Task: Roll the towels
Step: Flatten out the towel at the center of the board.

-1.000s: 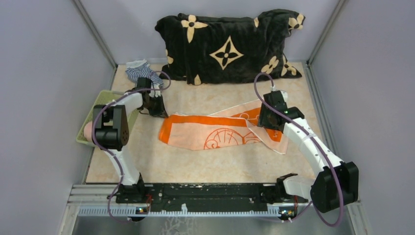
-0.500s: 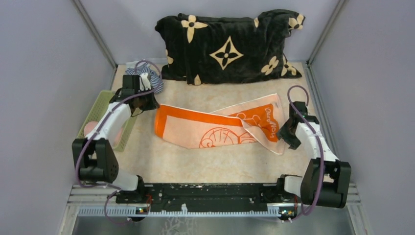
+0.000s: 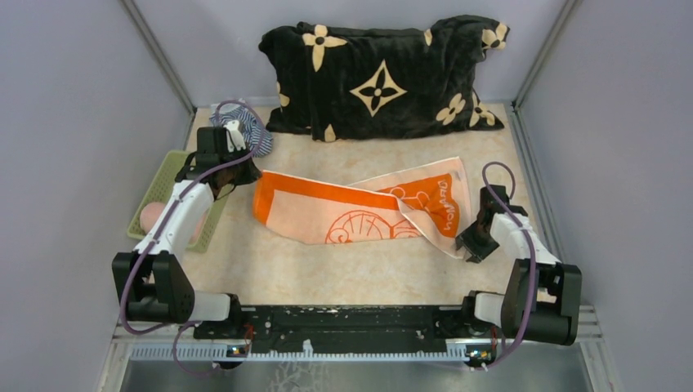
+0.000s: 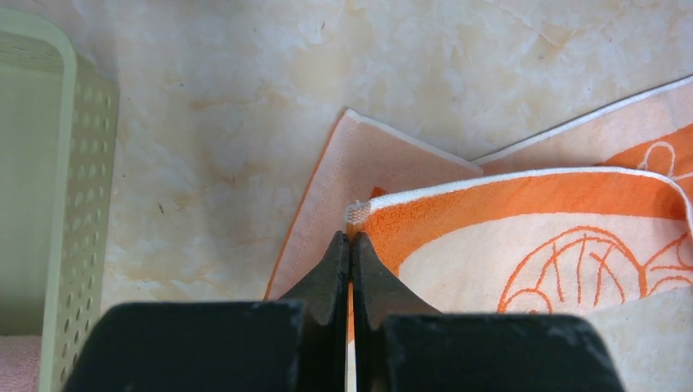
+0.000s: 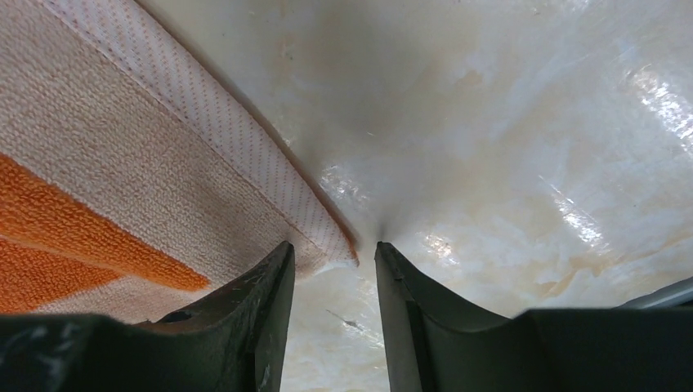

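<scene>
We held the left gripper clamped on the orange towel; its corner lay between the parted jaws of the right gripper.

Soft, bright, even light from above fills all 3 views. The top view is sharp, with faint shadows under the arms. In the right wrist view, white glare streaks the glossy surface, while the weave of the orange towel is crisp. The left end effector and right end effector show as dark, featureless shapes.
</scene>
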Action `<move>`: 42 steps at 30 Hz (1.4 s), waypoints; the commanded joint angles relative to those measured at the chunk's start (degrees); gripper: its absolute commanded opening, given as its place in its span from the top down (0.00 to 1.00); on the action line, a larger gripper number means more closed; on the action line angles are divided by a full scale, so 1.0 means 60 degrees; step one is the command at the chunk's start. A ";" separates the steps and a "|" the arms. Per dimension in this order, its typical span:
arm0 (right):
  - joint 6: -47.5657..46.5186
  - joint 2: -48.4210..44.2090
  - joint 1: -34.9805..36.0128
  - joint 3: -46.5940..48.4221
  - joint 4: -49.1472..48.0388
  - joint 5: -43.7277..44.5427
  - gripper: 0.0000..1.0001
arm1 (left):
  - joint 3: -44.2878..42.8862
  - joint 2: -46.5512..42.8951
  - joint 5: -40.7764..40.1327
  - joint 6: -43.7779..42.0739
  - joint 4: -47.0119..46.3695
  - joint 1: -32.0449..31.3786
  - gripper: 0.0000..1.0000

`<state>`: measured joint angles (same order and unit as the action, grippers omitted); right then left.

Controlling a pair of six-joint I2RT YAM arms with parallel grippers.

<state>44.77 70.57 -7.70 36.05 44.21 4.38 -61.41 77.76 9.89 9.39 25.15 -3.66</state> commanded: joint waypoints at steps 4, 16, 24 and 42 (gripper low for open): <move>0.0271 -0.0298 -0.0056 -0.0260 -0.0262 -0.0428 0.60 | 0.0169 -0.0192 0.0118 0.0121 -0.0232 -0.0022 1.00; 0.0446 0.0442 0.0016 -0.0430 -0.1096 -0.0523 0.94 | 0.0125 -0.0152 -0.0195 0.0398 -0.0398 -0.0002 1.00; -0.0340 0.0848 -0.0221 0.3248 -0.0340 -0.0027 1.00 | -0.1867 0.0842 0.0268 0.1100 -0.1008 0.0823 1.00; -0.0742 0.1101 -0.2704 0.7924 -0.0835 -0.2932 1.00 | -0.2140 -0.0534 0.0999 0.0531 -0.3114 0.1975 1.00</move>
<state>40.86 84.82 -21.04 93.71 41.58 -10.76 -82.13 80.77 14.98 13.78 9.17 6.94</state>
